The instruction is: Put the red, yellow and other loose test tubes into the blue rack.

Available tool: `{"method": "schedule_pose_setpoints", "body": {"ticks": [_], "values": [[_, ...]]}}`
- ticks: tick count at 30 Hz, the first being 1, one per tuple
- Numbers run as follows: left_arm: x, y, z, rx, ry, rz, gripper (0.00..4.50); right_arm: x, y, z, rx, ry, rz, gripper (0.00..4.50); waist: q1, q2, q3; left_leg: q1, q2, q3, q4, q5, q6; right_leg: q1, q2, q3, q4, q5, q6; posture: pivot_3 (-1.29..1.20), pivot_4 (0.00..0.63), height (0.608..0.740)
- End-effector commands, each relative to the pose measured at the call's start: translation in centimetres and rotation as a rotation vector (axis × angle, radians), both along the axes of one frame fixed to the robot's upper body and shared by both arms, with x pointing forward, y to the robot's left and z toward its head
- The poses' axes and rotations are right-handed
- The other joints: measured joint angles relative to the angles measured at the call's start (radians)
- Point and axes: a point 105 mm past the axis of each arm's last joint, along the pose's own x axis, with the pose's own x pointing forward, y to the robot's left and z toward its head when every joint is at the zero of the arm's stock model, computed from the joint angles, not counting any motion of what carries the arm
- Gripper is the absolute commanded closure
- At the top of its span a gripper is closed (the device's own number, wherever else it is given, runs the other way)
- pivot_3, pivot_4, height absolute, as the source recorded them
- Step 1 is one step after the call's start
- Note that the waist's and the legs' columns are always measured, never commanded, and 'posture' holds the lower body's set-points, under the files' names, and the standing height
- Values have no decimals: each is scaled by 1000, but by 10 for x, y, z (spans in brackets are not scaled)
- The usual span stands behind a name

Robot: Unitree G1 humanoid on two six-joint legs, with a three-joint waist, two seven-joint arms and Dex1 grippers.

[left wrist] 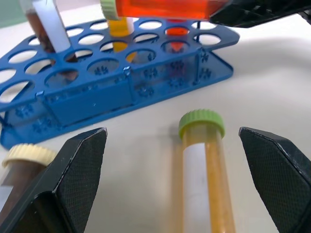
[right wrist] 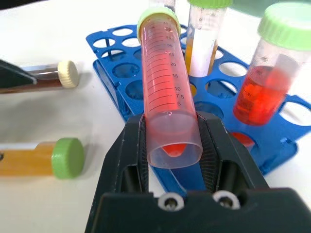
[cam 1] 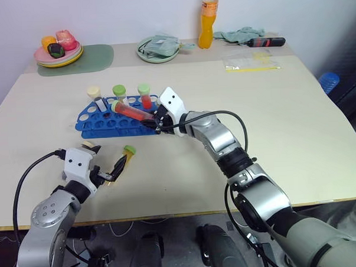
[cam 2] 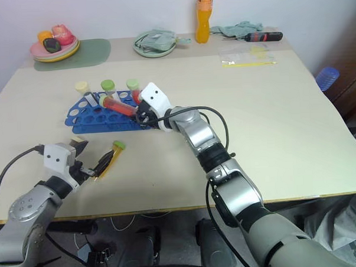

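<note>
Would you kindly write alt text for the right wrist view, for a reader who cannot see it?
The right gripper clamps a red test tube with a green cap over the blue rack, where three tubes already stand. A yellow tube and a brown tube lie on the table beside it.

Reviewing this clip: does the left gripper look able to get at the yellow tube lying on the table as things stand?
Probably yes. The left gripper stands open with the yellow tube lying between its fingers, nothing across the way; the right gripper is busy over the blue rack.
</note>
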Motion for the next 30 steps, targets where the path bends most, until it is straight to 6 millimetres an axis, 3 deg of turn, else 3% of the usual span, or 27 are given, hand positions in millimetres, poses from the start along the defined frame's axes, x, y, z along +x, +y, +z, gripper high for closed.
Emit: {"method": "schedule_pose_setpoints", "body": {"ticks": [1,4,8,17,20,24,30], "values": [[-1,-7,14,7,-46,-10,0,-19,-37,23,18,-71,30,3592,8,0,0,0,0,0,0,0,0,0,0,0,0,0,0,0,150,740],[-3,-6,16,7,-44,-6,0,-35,-80,9,-73,-4,-19,3592,18,0,0,-2,-2,-2,1,0,0,1,-2,-1,-3,0,1,0,150,740],[-2,-7,14,7,-29,-18,0,-53,-111,-9,-179,91,-64,3592,4,0,0,-1,-1,-1,1,0,0,2,-1,-1,-4,0,0,0,150,740],[11,-17,13,-2,-31,-64,0,-65,-132,-40,-298,215,-103,3592,3,0,0,1,0,-1,1,0,0,3,1,0,-3,0,0,0,150,740],[10,-18,13,-5,-31,-65,0,-65,-136,-44,-335,210,-108,2126,3,0,0,1,0,-1,1,0,0,4,0,-1,-4,0,0,0,150,740],[9,-18,11,-7,-24,-65,0,-60,-140,-32,-436,121,-107,246,4,0,0,1,0,-1,1,0,0,4,0,-1,-4,0,0,0,150,740],[9,-18,9,-10,-15,-66,0,-60,-129,-8,-529,131,-27,246,0,0,0,1,0,-2,1,0,0,4,1,-1,-4,0,0,0,150,740]]}}
